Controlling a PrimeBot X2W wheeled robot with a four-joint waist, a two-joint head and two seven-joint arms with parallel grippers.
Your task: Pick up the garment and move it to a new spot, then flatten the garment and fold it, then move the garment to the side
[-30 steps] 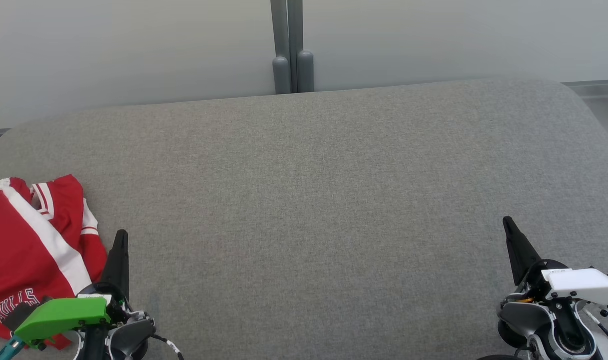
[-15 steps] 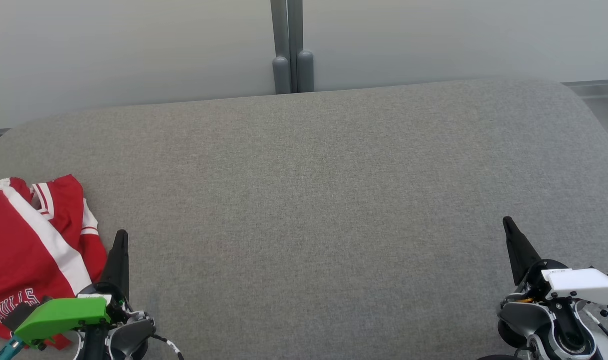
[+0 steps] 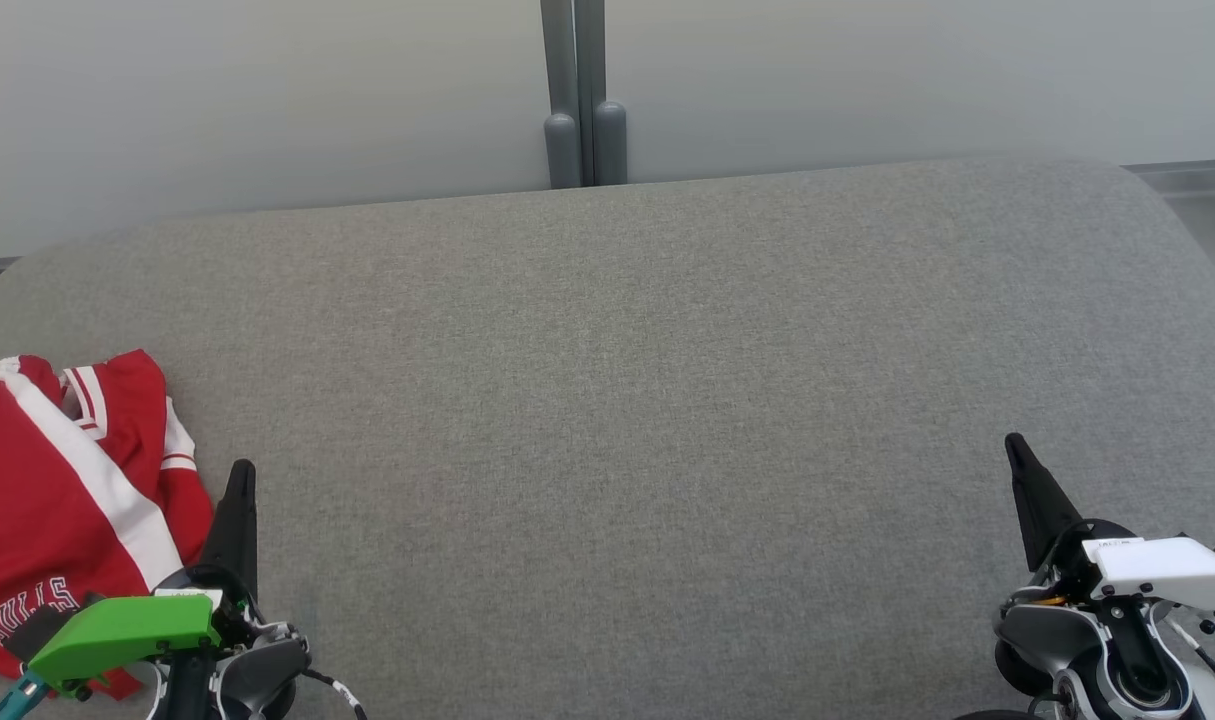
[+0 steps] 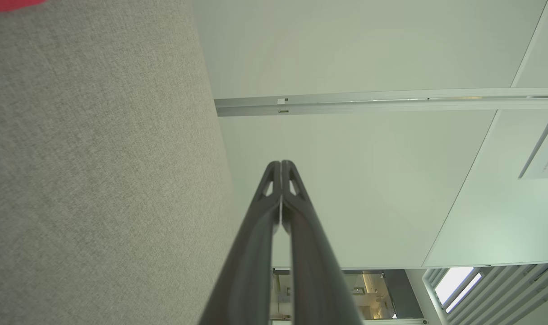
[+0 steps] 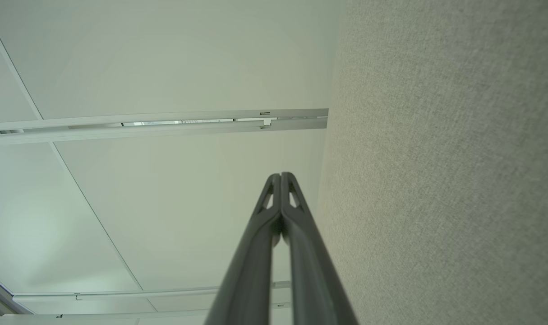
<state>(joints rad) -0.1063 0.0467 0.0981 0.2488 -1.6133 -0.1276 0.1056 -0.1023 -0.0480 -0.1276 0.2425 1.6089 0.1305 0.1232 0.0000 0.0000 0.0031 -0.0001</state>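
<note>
**Garment** (image 3: 57,500): red jersey with white stripes and white lettering that reads "BULLS". It lies loosely bunched on the grey cushion (image 3: 607,400) at the cushion's near left corner, and the picture's edge cuts it off. In the left wrist view a red sliver of the garment (image 4: 12,3) shows on the cushion (image 4: 98,180).

**Left gripper** (image 3: 240,475): two long dark fingers pressed together, with nothing between them, as the wrist view confirms (image 4: 281,164). It is over the cushion's near left part, just beside the garment's right edge; whether it touches the cloth cannot be told. It has a green housing (image 3: 117,630) at the wrist.

**Right gripper** (image 3: 1015,445): fingers likewise closed tip to tip and holding nothing, seen also in its wrist view (image 5: 281,176). It is over the cushion's near right part, well apart from the garment. It has a white housing (image 3: 1162,570) at the wrist.

**Cushion**: grey woven upholstery, broad, with rounded far corners.

**Wall panels** (image 3: 267,100): pale and plain, standing behind the cushion's far edge.

**Post** (image 3: 582,90): grey, doubled, upright at the middle of the cushion's far edge, between the panels.
</note>
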